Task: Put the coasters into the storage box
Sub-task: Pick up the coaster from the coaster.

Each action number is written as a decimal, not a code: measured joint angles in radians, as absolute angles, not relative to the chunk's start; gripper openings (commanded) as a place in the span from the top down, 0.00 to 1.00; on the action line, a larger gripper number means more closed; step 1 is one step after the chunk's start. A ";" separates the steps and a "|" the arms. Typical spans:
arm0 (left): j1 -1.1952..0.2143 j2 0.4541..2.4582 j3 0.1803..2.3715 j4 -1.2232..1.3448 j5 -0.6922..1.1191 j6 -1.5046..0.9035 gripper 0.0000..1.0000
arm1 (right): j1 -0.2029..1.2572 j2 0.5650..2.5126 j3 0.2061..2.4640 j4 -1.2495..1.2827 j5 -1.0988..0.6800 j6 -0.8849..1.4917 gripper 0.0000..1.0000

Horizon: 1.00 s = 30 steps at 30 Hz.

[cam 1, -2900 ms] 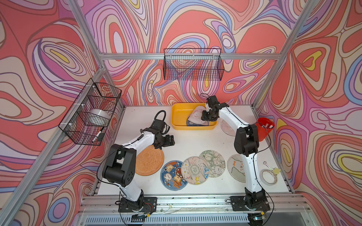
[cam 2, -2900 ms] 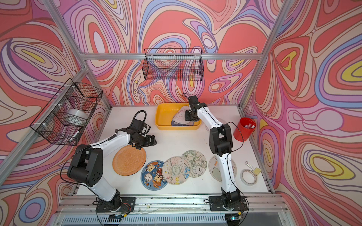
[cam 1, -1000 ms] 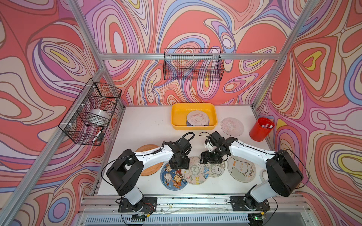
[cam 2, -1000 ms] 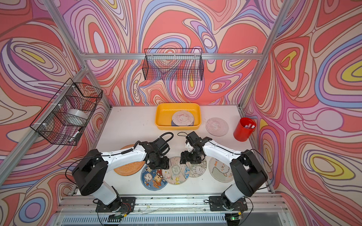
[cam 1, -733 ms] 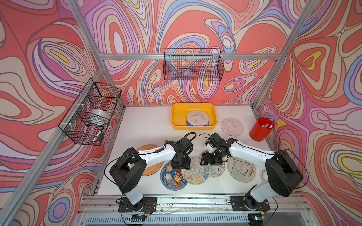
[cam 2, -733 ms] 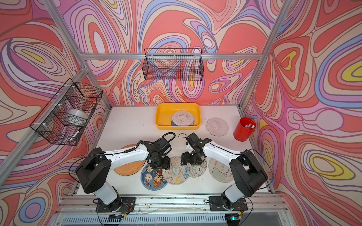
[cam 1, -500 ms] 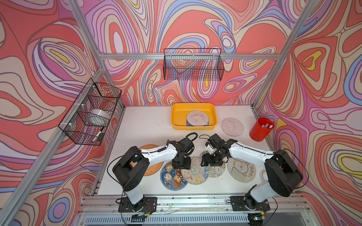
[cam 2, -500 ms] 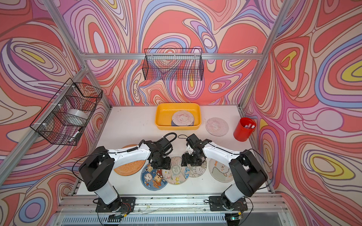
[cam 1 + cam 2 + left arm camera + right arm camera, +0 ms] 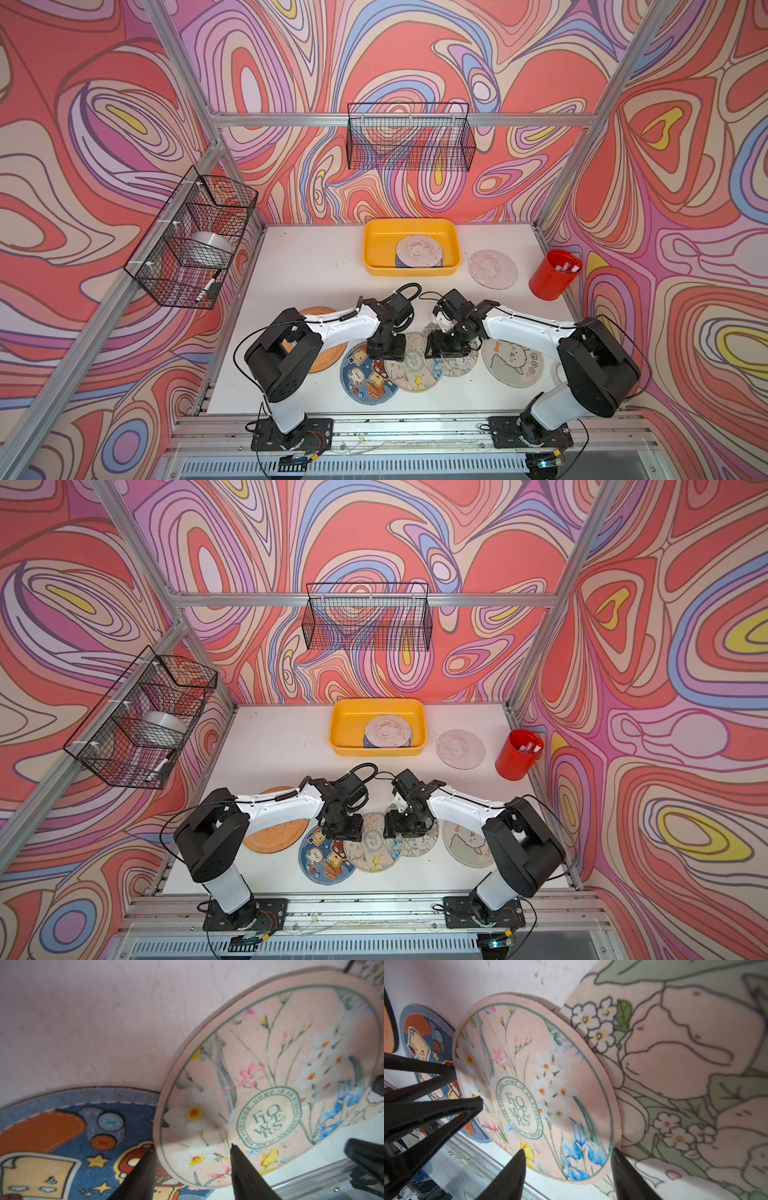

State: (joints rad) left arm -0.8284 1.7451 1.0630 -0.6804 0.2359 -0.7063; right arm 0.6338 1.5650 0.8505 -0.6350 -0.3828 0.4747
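Note:
A pink flower-printed coaster lies in the front row, overlapping a blue cartoon coaster and a line-drawn tulip coaster. My left gripper is open. One finger is down on the flower coaster and the other on the blue coaster at its rim. My right gripper is open astride the flower coaster's opposite rim. A sheep coaster and an orange coaster flank the row. The yellow storage box at the back holds a pale coaster. Another pale coaster lies right of it.
A red cup stands at the right wall. Black wire baskets hang on the back wall and the left wall. My left arm covers part of the orange coaster. A clear tape ring peeks out by my right arm.
Both arms came down from farther back onto the front row of coasters. Over the last second the left gripper's jaws narrowed around the flower coaster's rim.

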 measured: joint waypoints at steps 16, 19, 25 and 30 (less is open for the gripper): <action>-0.831 1.750 1.068 -0.689 0.236 -0.699 0.44 | 0.656 1.560 0.850 -0.636 -0.282 0.493 0.39; -0.831 1.757 1.074 -0.693 0.236 -0.699 0.44 | 0.656 1.560 0.850 -0.635 -0.261 0.496 0.39; -0.831 1.761 1.079 -0.696 0.236 -0.699 0.45 | 0.656 1.570 0.851 -0.626 -0.267 0.501 0.42; -0.831 1.761 1.080 -0.698 0.236 -0.692 0.45 | 0.656 1.570 0.850 -0.599 -0.305 0.507 0.52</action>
State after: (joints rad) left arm -0.8307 1.7615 1.0798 -0.6979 0.2359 -0.6918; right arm 0.6559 1.5703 0.8505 -0.5987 -0.3054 0.5072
